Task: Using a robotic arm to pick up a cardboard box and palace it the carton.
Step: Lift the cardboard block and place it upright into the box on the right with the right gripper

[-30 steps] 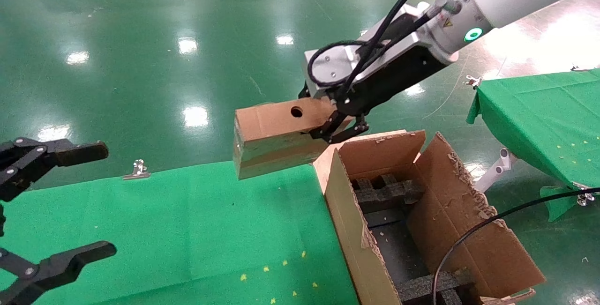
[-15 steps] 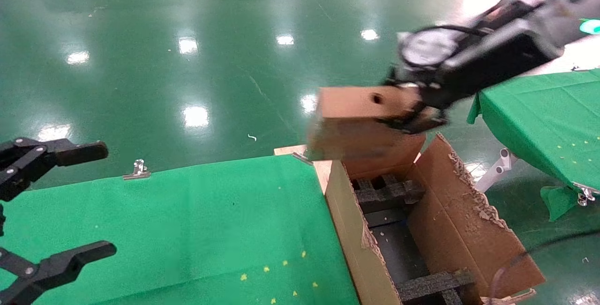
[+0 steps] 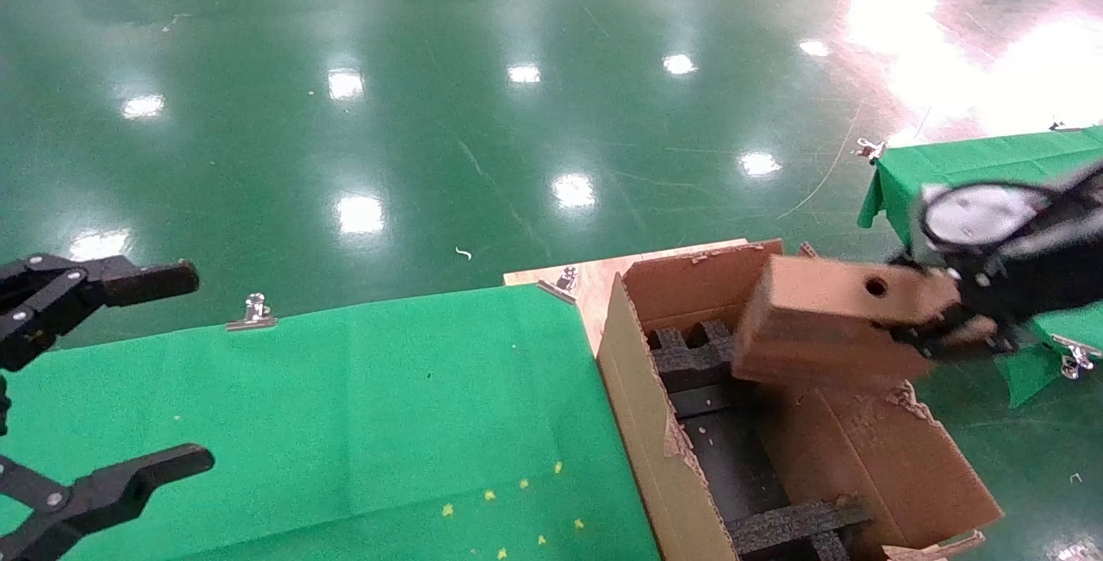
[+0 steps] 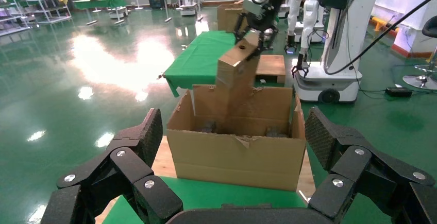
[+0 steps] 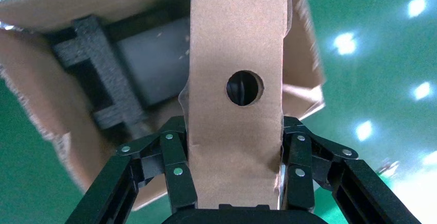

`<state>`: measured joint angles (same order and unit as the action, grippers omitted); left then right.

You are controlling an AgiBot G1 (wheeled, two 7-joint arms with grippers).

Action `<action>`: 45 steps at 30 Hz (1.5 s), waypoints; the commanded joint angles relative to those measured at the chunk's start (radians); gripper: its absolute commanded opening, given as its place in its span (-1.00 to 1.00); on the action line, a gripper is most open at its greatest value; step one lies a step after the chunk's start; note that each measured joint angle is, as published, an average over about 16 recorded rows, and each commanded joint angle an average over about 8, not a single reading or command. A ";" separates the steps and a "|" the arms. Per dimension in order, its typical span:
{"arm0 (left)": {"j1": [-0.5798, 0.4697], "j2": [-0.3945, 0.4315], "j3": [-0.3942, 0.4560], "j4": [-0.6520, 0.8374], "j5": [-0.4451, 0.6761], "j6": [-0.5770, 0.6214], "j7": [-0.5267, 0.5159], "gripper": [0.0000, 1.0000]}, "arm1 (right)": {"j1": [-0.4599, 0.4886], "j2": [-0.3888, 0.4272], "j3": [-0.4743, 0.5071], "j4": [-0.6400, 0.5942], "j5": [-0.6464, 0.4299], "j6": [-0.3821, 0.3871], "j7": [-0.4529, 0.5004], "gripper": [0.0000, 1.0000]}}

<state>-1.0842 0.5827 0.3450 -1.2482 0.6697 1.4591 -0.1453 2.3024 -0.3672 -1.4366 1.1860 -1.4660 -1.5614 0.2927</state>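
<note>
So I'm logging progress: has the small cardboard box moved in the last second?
Yes. The cardboard box, held by the right gripper, went rightward from beside the carton to above its opening.

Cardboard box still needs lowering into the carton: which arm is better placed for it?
Right. The right gripper is shut on the cardboard box, held above the open carton. The left gripper hangs open over the green table, far from both.

left gripper (image 4: 234,183) was all black, chunky linked fingers with round silver rivets and grippy textured pads (image 4: 323,136), right gripper (image 5: 234,180) had the same black linkage with silver screws, round grey disc (image 3: 978,215) ringed by black cable
</note>
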 commanded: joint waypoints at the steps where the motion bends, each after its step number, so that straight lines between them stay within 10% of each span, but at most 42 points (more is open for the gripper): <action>1: 0.000 0.000 0.000 0.000 0.000 0.000 0.000 1.00 | -0.003 0.038 -0.020 0.016 0.009 0.008 0.019 -1.00; 16: 0.000 0.000 0.000 0.000 0.000 0.000 0.000 1.00 | -0.054 0.068 -0.043 0.023 0.050 0.076 0.055 -1.00; 32: 0.000 0.000 0.000 0.000 0.000 0.000 0.000 1.00 | -0.208 0.166 -0.122 0.165 -0.031 0.391 0.743 -1.00; 45: 0.000 0.000 0.000 0.001 0.000 -0.001 0.000 1.00 | -0.236 0.157 -0.141 0.158 -0.058 0.433 0.850 -1.00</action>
<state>-1.0839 0.5824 0.3449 -1.2476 0.6694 1.4585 -0.1451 2.0623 -0.2119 -1.5808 1.3441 -1.5356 -1.1190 1.1624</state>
